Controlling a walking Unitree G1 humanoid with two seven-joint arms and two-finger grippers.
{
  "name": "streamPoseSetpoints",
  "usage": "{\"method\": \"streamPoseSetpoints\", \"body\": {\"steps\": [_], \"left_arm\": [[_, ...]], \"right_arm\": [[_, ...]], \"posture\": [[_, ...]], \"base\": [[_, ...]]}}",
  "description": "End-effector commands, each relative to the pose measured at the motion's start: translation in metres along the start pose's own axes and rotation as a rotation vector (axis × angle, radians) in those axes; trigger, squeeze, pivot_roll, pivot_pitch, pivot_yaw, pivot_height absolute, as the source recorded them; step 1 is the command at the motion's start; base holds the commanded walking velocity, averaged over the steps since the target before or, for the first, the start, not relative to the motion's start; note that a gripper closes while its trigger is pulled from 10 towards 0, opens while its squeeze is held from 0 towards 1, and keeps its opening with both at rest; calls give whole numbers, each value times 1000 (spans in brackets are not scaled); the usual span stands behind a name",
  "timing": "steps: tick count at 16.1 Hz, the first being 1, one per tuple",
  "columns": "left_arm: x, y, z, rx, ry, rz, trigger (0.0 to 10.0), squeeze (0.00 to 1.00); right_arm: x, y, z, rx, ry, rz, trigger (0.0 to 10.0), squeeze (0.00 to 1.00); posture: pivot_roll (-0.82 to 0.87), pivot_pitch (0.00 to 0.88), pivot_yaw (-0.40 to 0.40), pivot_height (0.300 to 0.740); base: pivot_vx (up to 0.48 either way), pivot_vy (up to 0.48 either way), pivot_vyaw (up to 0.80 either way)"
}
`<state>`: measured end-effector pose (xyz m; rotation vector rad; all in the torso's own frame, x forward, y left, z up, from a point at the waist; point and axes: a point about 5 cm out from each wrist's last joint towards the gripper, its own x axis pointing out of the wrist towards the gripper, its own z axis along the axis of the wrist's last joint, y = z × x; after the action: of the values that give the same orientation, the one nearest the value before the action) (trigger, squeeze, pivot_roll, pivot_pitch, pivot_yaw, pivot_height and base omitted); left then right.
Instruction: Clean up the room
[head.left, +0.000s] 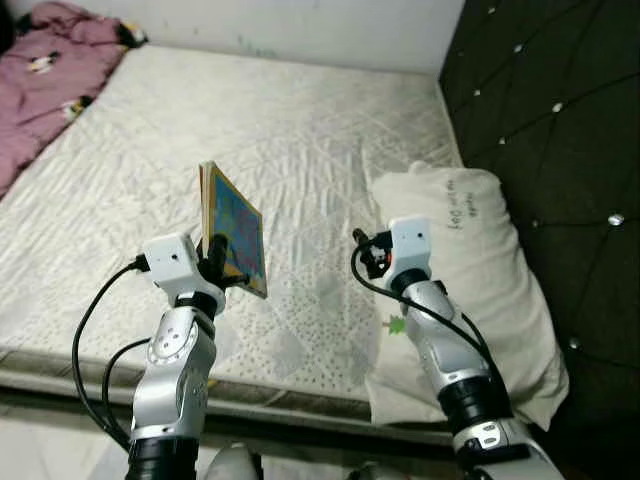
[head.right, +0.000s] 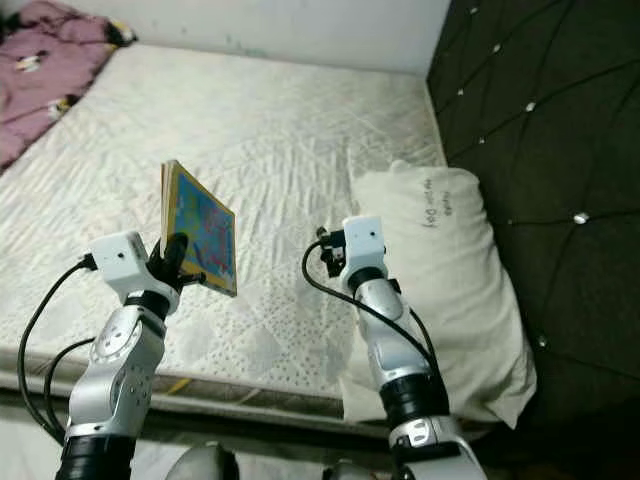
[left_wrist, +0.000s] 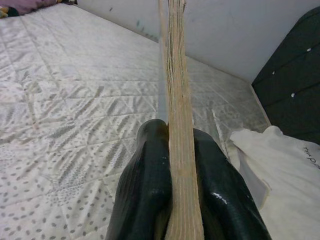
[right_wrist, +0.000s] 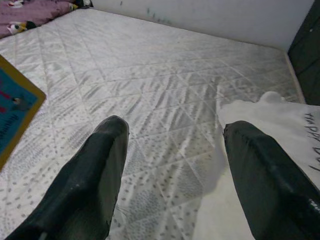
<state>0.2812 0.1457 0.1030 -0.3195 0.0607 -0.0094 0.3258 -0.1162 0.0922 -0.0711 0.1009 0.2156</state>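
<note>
Book (head.left: 236, 232) with a blue cover and yellow border stands upright above the bed (head.left: 300, 150). Left gripper (left_wrist: 181, 165) jaws clamp its lower edge. Right gripper (right_wrist: 175, 165) jaws apart, near the pillow (head.left: 480, 270).

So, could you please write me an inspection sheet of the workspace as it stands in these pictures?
Surface: white quilted mattress, mostly bare.
Job's things: a picture book with a blue cover, held on edge above the mattress; a cream pillow with dark lettering lying by the headboard.
Clutter: a pink blanket bunched at the far left corner.
Grippers: left gripper shut on the book's lower edge; right gripper open, empty, over the mattress beside the pillow.
Cables: black cables loop along both forearms, clear of the book.
Surroundings: dark tufted headboard on the right, pale wall beyond the bed.
</note>
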Motion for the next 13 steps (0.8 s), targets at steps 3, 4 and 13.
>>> {"method": "streamPoseSetpoints", "body": {"steps": [3, 4, 13], "left_arm": [[1, -6, 3, -6, -13, 5, 10000, 0], [1, -4, 2, -5, -9, 20, 10000, 0], [1, -2, 1, -3, -8, 41, 10000, 0]], "right_arm": [[-1, -5, 0, -2, -3, -12, 10000, 0], [-1, -5, 0, -4, -3, -10, 10000, 0], [-1, -4, 0, -14, -5, 5, 10000, 0]], "posture": [[21, 38, -15, 740], [21, 38, -15, 740], [21, 44, -20, 740]], "base": [[0, 0, 0], [0, 0, 0], [0, 0, 0]]}}
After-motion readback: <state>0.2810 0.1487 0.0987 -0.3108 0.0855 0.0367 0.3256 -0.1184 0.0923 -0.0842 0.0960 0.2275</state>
